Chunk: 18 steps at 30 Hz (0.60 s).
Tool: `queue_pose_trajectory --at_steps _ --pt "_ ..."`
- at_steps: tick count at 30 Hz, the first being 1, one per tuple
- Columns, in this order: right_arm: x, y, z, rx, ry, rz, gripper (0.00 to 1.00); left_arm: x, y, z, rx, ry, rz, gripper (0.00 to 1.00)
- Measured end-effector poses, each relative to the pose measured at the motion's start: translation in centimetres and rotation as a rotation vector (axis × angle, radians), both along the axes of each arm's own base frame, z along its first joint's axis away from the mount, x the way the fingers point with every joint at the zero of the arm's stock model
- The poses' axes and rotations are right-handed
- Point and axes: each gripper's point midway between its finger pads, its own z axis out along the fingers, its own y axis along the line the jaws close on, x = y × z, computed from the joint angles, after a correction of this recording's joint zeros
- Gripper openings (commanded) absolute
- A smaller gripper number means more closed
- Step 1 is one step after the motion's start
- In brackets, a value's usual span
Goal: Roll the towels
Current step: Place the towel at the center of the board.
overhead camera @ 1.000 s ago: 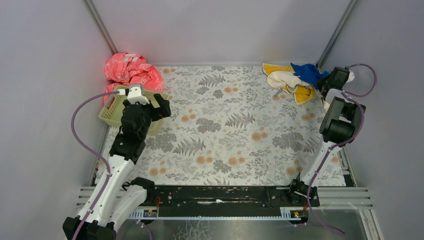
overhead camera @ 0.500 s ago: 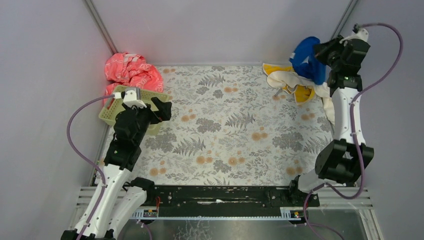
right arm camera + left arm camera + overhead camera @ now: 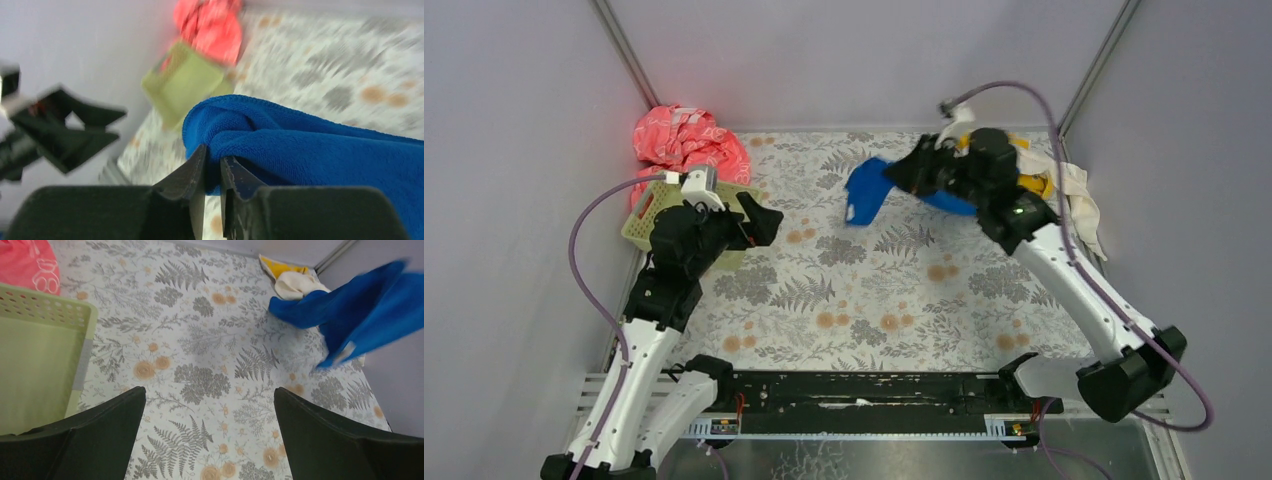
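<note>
1. Right hand [image 3: 212,161]: the two fingers are pressed close together on a folded edge of the blue towel [image 3: 300,145] (the fold bulges just above the fingertips). The rest of this towel trails away from the hand, to the right in the wrist view.

2. In the top view the right hand is over the far middle of the counter [image 3: 874,290]. The blue towel hangs from it toward the left. It cannot be told whether the towel's lower end touches the counter.

3. Behind the right arm, at the far right corner, lie the yellow-orange towel [image 3: 1034,184] and the cream-white towel [image 3: 1079,190], bunched together (neither is rolled).

4. Left hand [image 3: 209,392]: the fingers are spread wide with nothing between them. It sits above the left side of the counter, just beside the right edge of the green basket [image 3: 35,355].

5. A pink-red cloth [image 3: 686,140] lies crumpled in the far left corner, just behind the basket.
</note>
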Motion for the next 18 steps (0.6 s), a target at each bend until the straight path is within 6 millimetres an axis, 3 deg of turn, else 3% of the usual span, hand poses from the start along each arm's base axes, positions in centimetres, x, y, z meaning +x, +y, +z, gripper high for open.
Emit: queue_pose_trajectory --at_steps 3,5,7,10,15,18 --pt "-3.4 6.1 -5.6 -0.095 0.109 0.163 0.45 -0.2 -0.5 -1.3 -0.006 0.06 -0.023 1.0" --pt "-5.1 8.2 -9.0 -0.154 0.17 0.229 0.53 -0.1 -0.9 -2.2 -0.009 0.103 -0.041 0.99" --pt "-6.6 8.9 -12.6 -0.221 0.235 0.269 0.6 0.0 -1.4 -3.4 -0.011 0.155 -0.063 0.98" --pt "-6.9 7.4 -15.8 -0.333 0.277 0.24 0.7 0.1 -2.6 -5.0 -0.008 0.221 -0.096 0.97" --pt "-5.4 4.0 -17.6 -0.506 0.237 0.136 0.75 -0.7 -6.2 -7.8 0.032 0.321 -0.19 0.96" --pt "-3.3 0.7 -18.6 -0.555 0.243 0.047 0.76 -1.0 -8.1 -10.4 0.077 0.397 -0.217 0.95"
